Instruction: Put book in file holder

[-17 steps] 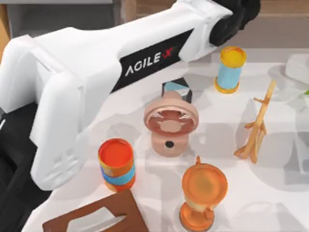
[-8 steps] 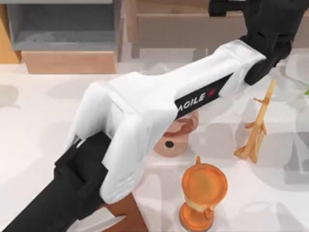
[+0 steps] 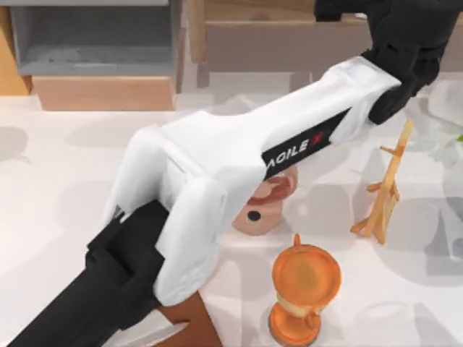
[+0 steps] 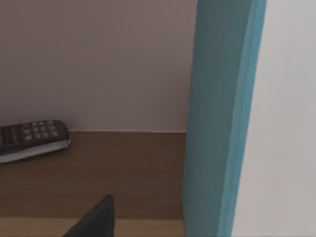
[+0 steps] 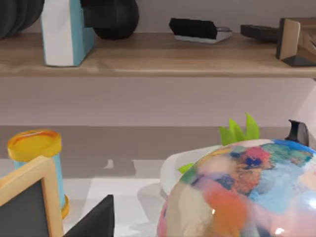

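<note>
A: Where's the book?

B: We see it upright on the long brown shelf, not in the file holder. White page edges face out in the right wrist view.

A: Left hand?

B: Over the shelf, arm stretched across the bench to reach it. It's close to the book, but we can't tell whether it's pinching it. The left wrist view has the blue cover up close, standing tall above the shelf board.

A: Anything else on the shelf?

B: A remote lying flat, apart from the book. Some more dark objects further along; we can't tell what they are.

A: File holder?

B: Just beside the shelf's left end, open side toward the bench.

A: Right hand?

B: Low in front of the shelf, near a multicoloured ball and a blue cup with a yellow lid. We can't tell its state.

A: Bench clutter in front of the shelf?

B: A pink round thing partly under the left arm, an orange goblet, a wooden branch stand, and a brown tissue box corner.
</note>
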You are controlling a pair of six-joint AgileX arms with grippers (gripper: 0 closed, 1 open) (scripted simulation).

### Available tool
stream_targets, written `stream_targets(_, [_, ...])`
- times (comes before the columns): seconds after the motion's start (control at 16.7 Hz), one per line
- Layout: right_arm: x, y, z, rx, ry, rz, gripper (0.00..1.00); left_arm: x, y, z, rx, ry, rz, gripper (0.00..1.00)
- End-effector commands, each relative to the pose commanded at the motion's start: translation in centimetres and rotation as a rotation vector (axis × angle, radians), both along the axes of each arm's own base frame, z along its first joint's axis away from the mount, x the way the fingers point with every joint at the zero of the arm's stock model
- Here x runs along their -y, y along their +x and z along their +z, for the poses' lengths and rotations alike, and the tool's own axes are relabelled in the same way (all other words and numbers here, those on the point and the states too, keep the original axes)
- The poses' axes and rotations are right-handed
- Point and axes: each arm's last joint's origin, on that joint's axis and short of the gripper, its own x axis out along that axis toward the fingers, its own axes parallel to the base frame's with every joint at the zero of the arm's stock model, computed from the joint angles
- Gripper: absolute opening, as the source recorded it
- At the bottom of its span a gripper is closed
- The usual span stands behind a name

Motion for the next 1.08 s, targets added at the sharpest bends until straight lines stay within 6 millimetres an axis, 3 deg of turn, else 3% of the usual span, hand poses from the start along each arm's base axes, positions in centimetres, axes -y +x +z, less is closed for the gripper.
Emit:
stream_targets(0.84, [0.0, 0.0, 0.0, 0.000, 0.000, 0.000, 1.00, -0.2, 1.3, 0.0, 0.001, 0.000, -0.001, 1.00])
stream_targets(1.08, [0.0, 0.0, 0.0, 0.000, 0.000, 0.000, 1.00, -0.2, 1.3, 0.0, 0.001, 0.000, -0.001, 0.70])
